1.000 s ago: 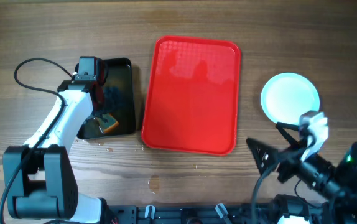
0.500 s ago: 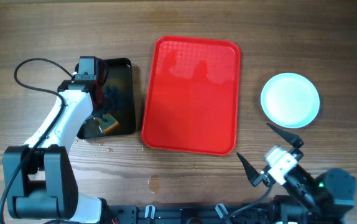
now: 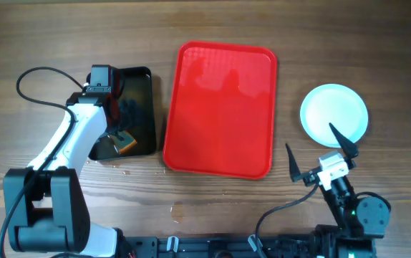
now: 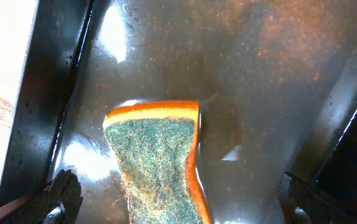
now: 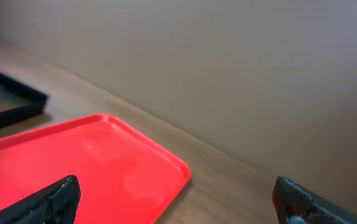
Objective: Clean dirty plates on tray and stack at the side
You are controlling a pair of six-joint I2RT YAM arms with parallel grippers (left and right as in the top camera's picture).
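Observation:
The red tray [image 3: 220, 107] lies in the middle of the table and is bare; it also shows in the right wrist view [image 5: 73, 168]. The pale blue-white plates [image 3: 334, 115] lie right of the tray, seen from above as one round disc; I cannot tell how many are stacked. My right gripper [image 3: 310, 137] is open and empty, raised near the front edge between tray and plates, its fingers [image 5: 54, 202] wide apart. My left gripper [image 3: 117, 137] is open inside the black basin [image 3: 130, 107], its fingers [image 4: 60, 196] either side of the green-and-orange sponge [image 4: 160, 155], not touching it.
The black basin holds shallow wet residue around the sponge [image 3: 125, 143]. A black cable [image 3: 34, 89] on my left arm loops above the table left of the basin. Small specks lie on the wood in front of the tray [image 3: 177, 211]. The basin's corner shows in the right wrist view [image 5: 4, 99].
My right arm came down and turned its open fingers up toward the gap between tray and plates. The left arm, sponge, tray and plates have not moved.

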